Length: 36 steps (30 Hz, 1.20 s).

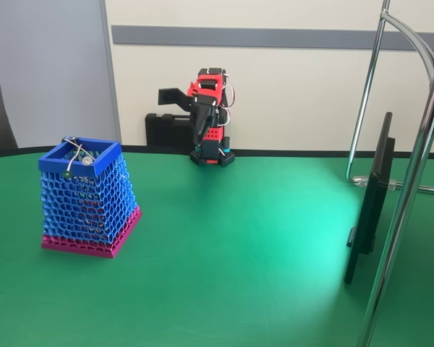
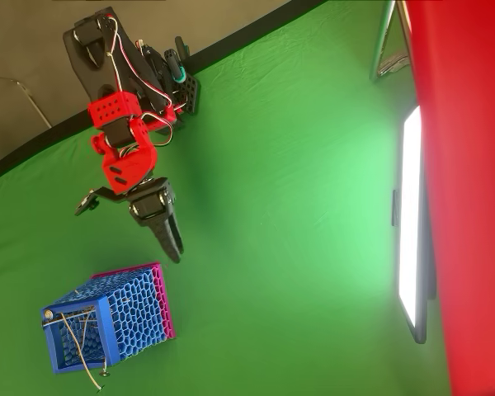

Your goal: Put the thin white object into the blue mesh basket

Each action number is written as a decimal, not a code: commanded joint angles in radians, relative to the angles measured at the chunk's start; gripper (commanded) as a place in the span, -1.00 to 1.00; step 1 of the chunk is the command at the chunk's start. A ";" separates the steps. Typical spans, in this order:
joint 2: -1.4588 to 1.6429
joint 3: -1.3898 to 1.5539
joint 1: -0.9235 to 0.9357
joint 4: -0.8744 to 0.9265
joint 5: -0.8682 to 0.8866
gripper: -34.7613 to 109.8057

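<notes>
**End effector clear of the basket, over the green surface**

The red and black arm's end effector [image 2: 172, 239] hangs above the green cloth-covered surface [image 2: 297, 247], its dark fingers spread open with nothing between them. In the fixed view the end effector [image 1: 200, 134] is held up in the air, reaching forward from the arm's base, far back on the surface.

The tapered square basket of blue honeycomb mesh [image 2: 120, 318], with its solid blue rim and magenta base band, stands apart from the end effector; in the overhead view it sits just beyond and below the fingertips, offset toward the left edge of the picture. In the fixed view the basket [image 1: 87, 199] is upright, to the left of and nearer the camera than the end effector.

A thin grey wire with a round disc end [image 2: 81, 351] lies across the basket's open top and pokes out over its rim. Whether the thin white stick lies inside the basket cannot be told; it is not in the end effector.
</notes>
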 commanded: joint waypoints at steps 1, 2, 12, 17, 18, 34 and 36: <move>0.077 0.092 -0.014 -0.018 -0.011 -0.22; 0.097 0.130 -0.018 -0.018 -0.028 -0.22; 0.430 0.411 -0.103 0.118 -0.018 -0.22; 0.511 0.425 -0.091 0.227 0.000 -0.20; 0.522 0.425 -0.084 0.250 0.005 -0.20; 0.710 0.425 -0.069 0.522 0.002 -0.25; 0.710 0.425 -0.067 0.523 0.003 -0.28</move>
